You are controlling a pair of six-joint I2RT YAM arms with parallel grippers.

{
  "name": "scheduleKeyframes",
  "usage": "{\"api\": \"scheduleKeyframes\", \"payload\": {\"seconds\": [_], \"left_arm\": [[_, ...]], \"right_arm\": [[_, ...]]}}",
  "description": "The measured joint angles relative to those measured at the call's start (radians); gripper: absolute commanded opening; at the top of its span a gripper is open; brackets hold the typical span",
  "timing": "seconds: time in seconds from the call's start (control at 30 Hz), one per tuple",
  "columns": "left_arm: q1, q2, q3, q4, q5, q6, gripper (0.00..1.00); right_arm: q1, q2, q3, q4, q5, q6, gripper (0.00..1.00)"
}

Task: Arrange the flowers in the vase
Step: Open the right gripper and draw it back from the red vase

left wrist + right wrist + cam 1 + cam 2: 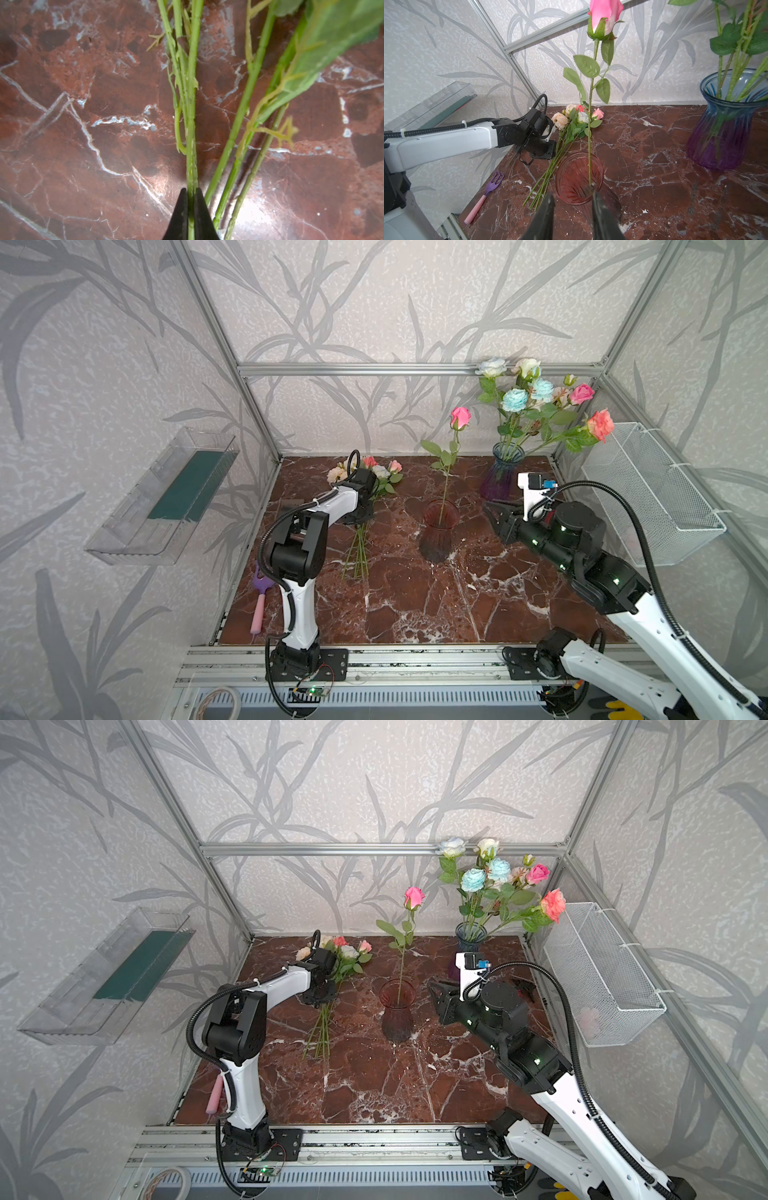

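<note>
A red glass vase (436, 533) stands mid-table with one pink rose (460, 418) upright in it. Left of it a bunch of flowers (376, 475) lies flat, heads toward the back wall, stems (358, 556) toward the front. My left gripper (191, 190) is shut on one green stem (192, 124) of that bunch; other stems lie loose beside it. My right gripper (572, 194) is open and holds nothing, close to the right of the red vase (579, 178), well higher than its rim. In both top views the wrist hides the left fingers.
A blue-purple vase (500, 477) with several roses stands at the back right, just behind my right wrist. A white wire basket (652, 493) hangs on the right wall, a clear tray (166, 497) on the left wall. A purple-and-pink toy fork (261, 605) lies front left.
</note>
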Motion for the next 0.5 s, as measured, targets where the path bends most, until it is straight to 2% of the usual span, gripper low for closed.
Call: {"api": "scheduleKeyframes", "payload": {"seconds": [0.07, 0.17, 0.27, 0.33, 0.43, 0.5], "left_arm": [[0.0, 0.0, 0.0, 0.001, 0.005, 0.002, 0.0], [0.0, 0.0, 0.0, 0.0, 0.008, 0.003, 0.01], [0.0, 0.0, 0.0, -0.002, 0.006, 0.005, 0.15], [0.0, 0.0, 0.0, -0.003, 0.006, 0.011, 0.19], [0.0, 0.0, 0.0, -0.003, 0.008, 0.021, 0.19], [0.0, 0.0, 0.0, -0.002, 0.011, 0.022, 0.14]], "right_arm": [[0.0, -0.004, 0.0, -0.016, 0.0, 0.0, 0.32], [0.0, -0.005, 0.001, -0.026, 0.0, 0.0, 0.32], [0.0, -0.005, 0.001, -0.031, -0.002, 0.001, 0.32], [0.0, -0.004, 0.001, -0.032, -0.007, 0.004, 0.32], [0.0, -0.003, 0.001, -0.032, -0.008, 0.008, 0.32], [0.0, -0.001, 0.001, -0.032, -0.008, 0.009, 0.32]]}}
